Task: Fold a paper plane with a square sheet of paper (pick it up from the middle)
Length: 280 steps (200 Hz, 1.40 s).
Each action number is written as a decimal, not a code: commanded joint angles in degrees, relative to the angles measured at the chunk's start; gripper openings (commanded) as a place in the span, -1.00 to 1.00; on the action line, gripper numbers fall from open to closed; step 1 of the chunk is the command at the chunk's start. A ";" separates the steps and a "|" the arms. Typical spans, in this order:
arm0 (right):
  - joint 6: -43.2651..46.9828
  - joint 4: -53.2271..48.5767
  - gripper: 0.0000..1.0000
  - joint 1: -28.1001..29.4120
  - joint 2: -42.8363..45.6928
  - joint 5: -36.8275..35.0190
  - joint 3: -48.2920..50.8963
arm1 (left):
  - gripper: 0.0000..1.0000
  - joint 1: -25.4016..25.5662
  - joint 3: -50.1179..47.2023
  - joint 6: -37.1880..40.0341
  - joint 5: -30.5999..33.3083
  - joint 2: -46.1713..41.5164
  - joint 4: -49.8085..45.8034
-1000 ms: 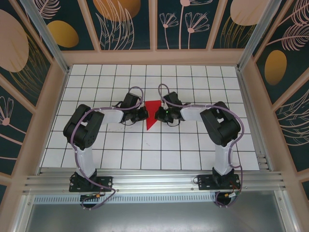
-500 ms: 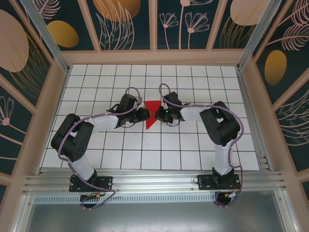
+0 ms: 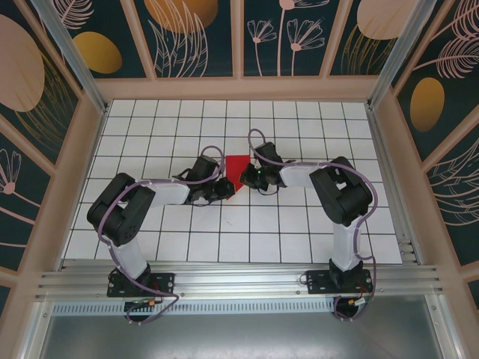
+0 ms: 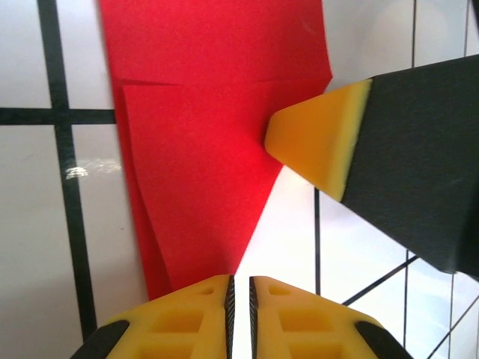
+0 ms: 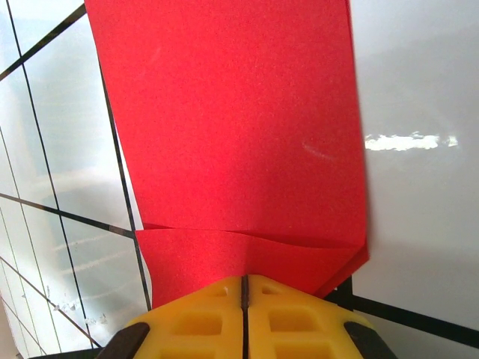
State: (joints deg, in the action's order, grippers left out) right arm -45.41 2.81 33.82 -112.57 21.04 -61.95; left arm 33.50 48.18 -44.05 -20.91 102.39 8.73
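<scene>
The paper [image 4: 209, 149], likely light, limp and crease-prone, is lying on the surface [image 4: 30, 224], wanting an edge pinch, while the left jaws are moving, slightly open, just above the surface and the right jaws are resting all but closed at its edge.

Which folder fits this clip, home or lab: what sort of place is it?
Probably a lab-style robot test cell: a left arm and a right arm bolted to an aluminium rail, a white grid-tiled tabletop, and enclosing wall panels printed with plants.
</scene>
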 commanded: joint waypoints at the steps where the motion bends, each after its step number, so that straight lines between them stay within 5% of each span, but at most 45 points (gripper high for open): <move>1: -0.64 -1.02 -0.85 -0.67 -2.21 -1.96 1.08 | -0.68 -0.10 -0.26 0.45 2.51 0.83 -1.05; 99: -0.56 -1.49 -0.84 -0.95 -2.56 -2.31 1.48 | -0.72 -0.13 -0.57 1.71 7.80 1.87 -4.55; 171: -0.51 -1.48 -0.85 -0.92 -2.69 -2.40 1.61 | -0.69 0.86 -0.72 0.08 1.84 -5.45 -0.68; 211: -0.57 -1.53 -0.85 -1.04 -2.91 -2.40 1.60 | -0.69 1.26 -0.46 -0.51 -0.78 -2.05 0.63; 280: -0.47 -1.63 -0.85 -1.04 -3.10 -2.32 1.75 | -0.72 1.25 1.01 1.32 3.57 1.52 -3.89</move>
State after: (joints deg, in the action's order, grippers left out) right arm -45.54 3.25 33.61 -112.81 21.10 -61.93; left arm 34.52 48.01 -43.77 -19.97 102.89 7.33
